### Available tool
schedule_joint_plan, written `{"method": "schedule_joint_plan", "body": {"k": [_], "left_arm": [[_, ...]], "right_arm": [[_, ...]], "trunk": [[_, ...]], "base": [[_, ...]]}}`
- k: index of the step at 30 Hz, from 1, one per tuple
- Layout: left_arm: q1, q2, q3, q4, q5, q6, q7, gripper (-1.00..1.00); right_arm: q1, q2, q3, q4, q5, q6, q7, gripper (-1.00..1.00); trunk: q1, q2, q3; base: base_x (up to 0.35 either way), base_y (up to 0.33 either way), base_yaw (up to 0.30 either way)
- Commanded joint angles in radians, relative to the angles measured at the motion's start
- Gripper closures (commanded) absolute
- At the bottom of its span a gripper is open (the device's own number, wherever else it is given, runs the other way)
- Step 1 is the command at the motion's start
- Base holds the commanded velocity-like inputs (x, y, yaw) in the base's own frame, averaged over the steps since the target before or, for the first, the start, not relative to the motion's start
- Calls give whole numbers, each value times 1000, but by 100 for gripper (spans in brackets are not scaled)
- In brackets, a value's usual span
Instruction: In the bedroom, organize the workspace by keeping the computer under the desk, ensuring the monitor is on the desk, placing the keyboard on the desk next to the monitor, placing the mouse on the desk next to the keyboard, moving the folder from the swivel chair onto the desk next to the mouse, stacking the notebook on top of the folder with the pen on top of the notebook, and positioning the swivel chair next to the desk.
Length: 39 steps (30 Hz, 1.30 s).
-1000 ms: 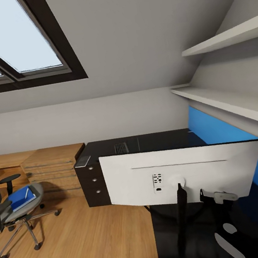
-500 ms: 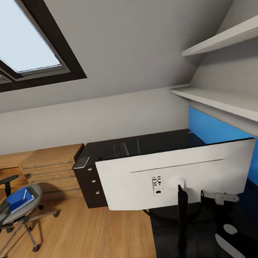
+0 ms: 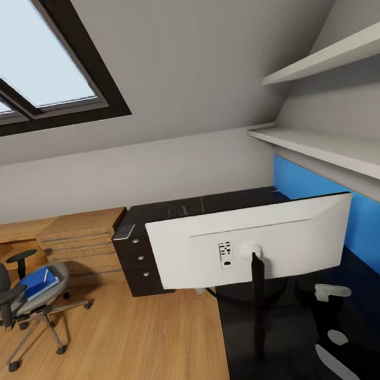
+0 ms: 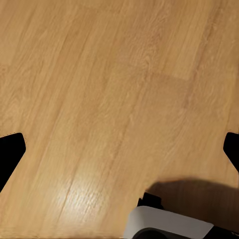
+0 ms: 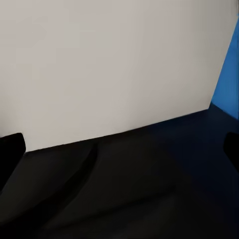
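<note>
The monitor [image 3: 254,243] shows its white back, so its screen is hidden. It covers most of the keyboard [image 3: 178,211] behind it, and a part of the black counter [image 3: 282,335]. The swivel chair [image 3: 16,299] is cut by the left edge of the head view. On its seat the folder [image 3: 37,283] carries something thin, too small to tell. Both wrist views cut the claw tips at their edges.

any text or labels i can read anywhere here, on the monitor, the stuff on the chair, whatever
No readable text in these pictures.
Back of the monitor: a small panel of dark marks beside the stand mount, too small and blurred to read.
Blue folder on the swivel chair: no visible lettering.
Black desk and drawer unit: no labels.
</note>
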Motion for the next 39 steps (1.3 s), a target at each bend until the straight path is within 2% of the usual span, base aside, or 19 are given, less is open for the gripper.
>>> {"method": "schedule_joint_plan", "body": {"k": [1, 6, 21, 30, 39], "left_arm": [[0, 0, -8, -2, 3, 0, 7, -100], [0, 2, -7, -2, 3, 1, 7, -100], [0, 1, -9, -2, 2, 1, 7, -100], [0, -2, -13, -2, 1, 1, 7, -100], [0, -5, -15, -2, -1, 2, 7, -100]], "right_arm": [[-1, -1, 9, -1, -10, -5, -6, -100], [-1, 2, 11, -1, -10, -5, -7, -100], [-1, 1, 11, -1, -9, -4, -8, -100], [-1, 1, 9, 0, -9, -5, -8, -100], [-1, 0, 8, 2, -8, -6, -6, -100]], "trunk": [[0, -1, -1], [0, -1, -2], [0, -1, -11], [0, -1, -14], [0, -1, -15]], "base": [[-192, 0, 47], [-151, -83, 112], [-119, -125, 250], [11, -19, 118], [222, -220, 3]]}}
